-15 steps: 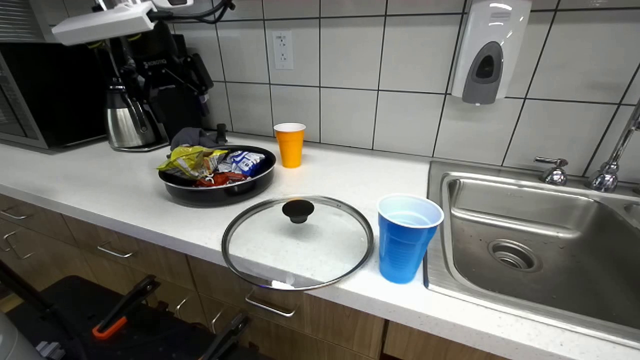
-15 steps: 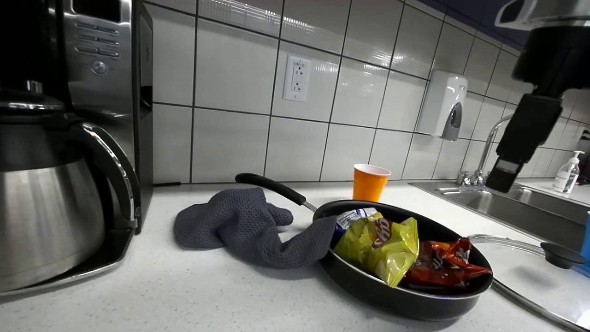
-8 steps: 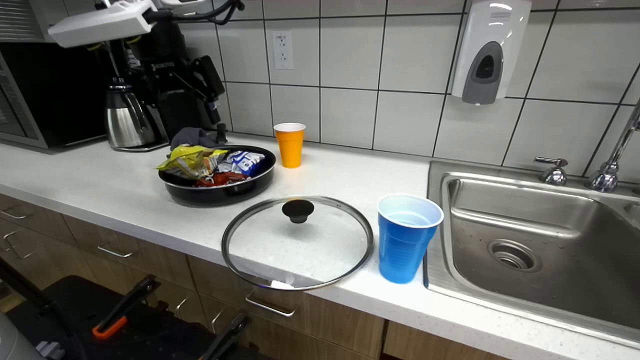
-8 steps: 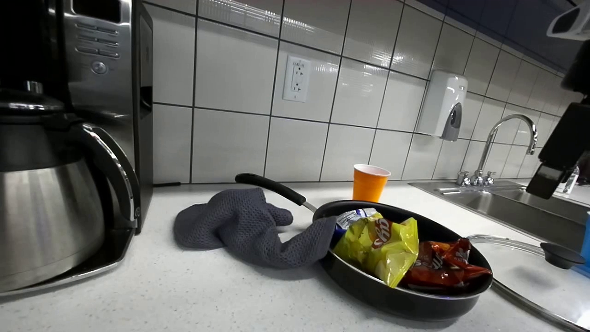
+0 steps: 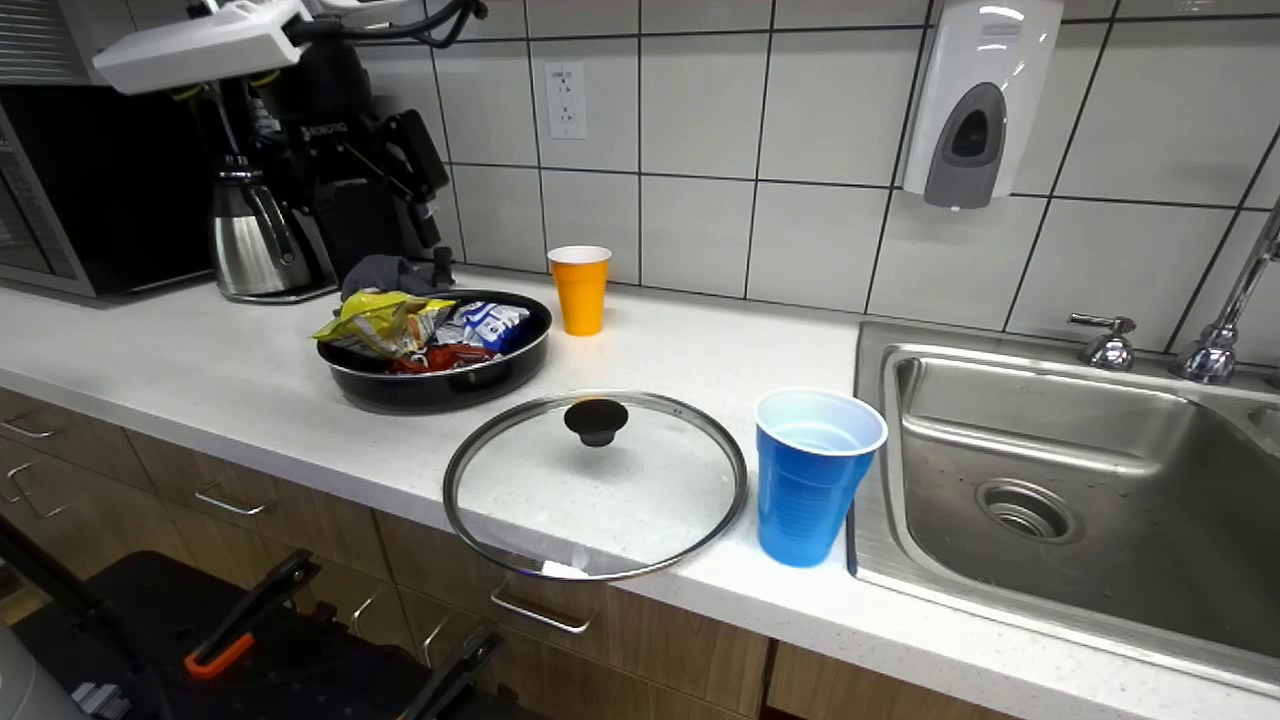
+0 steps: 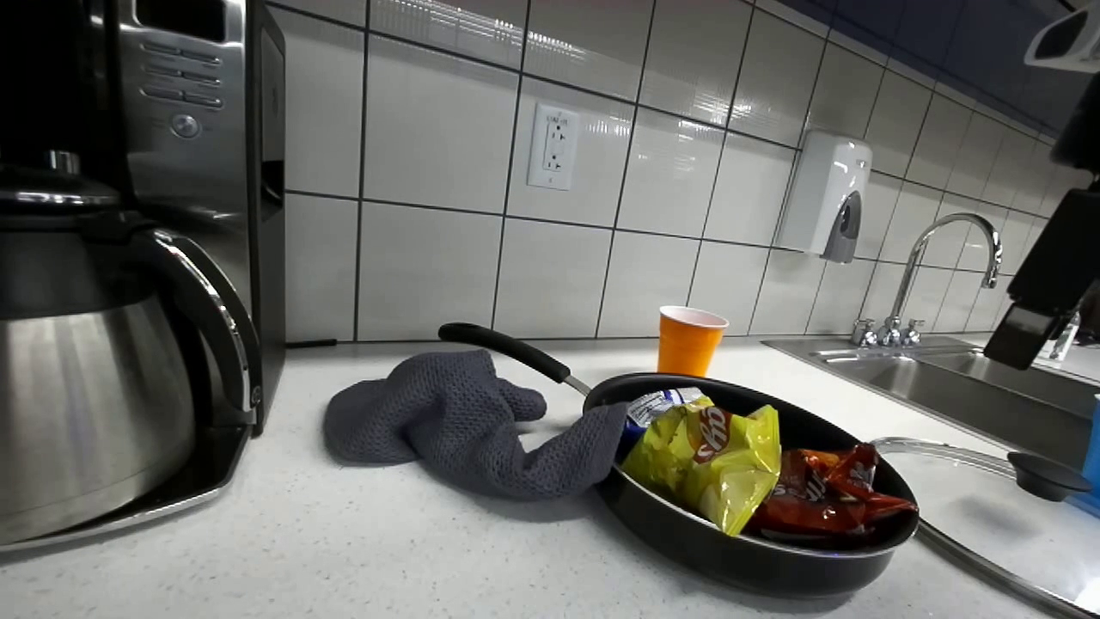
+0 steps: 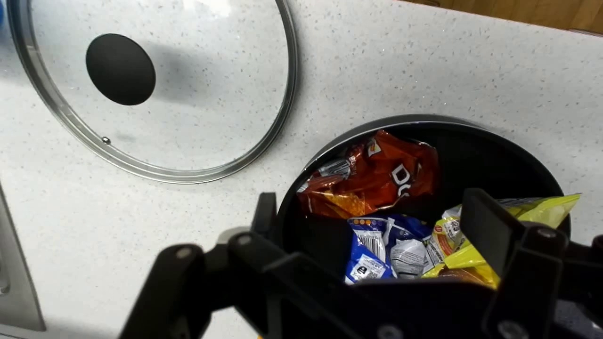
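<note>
Wrist view: my gripper (image 7: 372,216) has its fingers wide apart, nothing clamped, and hangs over the black pan (image 7: 499,165). One fingertip lines up just outside the rim, the other covers part of the yellow bag (image 7: 466,256), whose end sticks out past the rim. Red bag (image 7: 377,179) and blue bag (image 7: 379,245) lie in the pan too, in the gap between my fingers as seen from here. Just beside the pan: glass lid (image 7: 221,94), knob (image 7: 120,69) up, on the speckled white counter (image 7: 141,226). In an exterior view I'm above the pan, clear of the bags, with the tiled wall (image 5: 700,230) behind me. Orange cup (image 5: 580,295) upright, behind the pan near the wall. Lid's near rim reaches past the counter's front edge. Blue cup (image 5: 815,490) upright between lid and sink (image 5: 1120,520). Steel carafe (image 5: 255,250) stands farther along the counter, past the pan; soap dispenser (image 5: 975,110) and outlet (image 5: 567,100) are on the wall. In an exterior view the gray towel (image 6: 464,430) is bunched on the counter beside the pan, one end at the rim; can't tell if it lies over it. Pan's handle (image 6: 507,348) points back toward the wall. Coffee maker (image 6: 198,69) at the far side of the towel. I'm cut off at the picture edge there, so finger spacing can't be read from that side.
</note>
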`<state>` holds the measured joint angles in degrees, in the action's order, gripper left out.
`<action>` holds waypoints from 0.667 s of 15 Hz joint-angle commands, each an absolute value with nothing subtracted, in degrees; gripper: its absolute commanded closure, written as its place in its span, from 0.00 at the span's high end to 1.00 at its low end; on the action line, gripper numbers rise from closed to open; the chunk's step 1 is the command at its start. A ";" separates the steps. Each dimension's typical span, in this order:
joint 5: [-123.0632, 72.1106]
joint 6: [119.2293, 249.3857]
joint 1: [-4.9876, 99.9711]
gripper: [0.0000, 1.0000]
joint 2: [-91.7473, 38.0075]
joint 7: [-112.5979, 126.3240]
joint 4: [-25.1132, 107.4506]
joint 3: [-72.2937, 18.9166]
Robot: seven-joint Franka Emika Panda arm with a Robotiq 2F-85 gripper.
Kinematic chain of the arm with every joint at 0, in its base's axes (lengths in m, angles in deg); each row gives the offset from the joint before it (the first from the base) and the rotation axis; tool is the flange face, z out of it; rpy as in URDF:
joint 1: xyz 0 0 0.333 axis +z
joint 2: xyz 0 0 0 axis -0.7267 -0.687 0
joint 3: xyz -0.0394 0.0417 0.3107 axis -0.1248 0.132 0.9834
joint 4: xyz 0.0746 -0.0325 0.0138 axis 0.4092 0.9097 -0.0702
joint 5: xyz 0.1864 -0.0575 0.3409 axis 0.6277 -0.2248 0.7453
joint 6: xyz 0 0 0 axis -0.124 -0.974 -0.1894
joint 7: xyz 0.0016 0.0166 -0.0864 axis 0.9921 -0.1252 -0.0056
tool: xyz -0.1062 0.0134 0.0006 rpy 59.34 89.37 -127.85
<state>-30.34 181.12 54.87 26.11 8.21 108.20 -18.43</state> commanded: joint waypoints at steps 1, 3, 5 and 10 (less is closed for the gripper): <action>-29.55 181.01 53.97 1.00 26.22 8.81 108.13 -17.49; -29.47 180.17 53.00 1.00 26.19 8.76 107.98 -18.43; -30.48 178.64 50.37 1.00 25.97 6.17 107.97 -18.18; -30.49 179.49 44.86 1.00 24.87 6.99 107.97 -21.32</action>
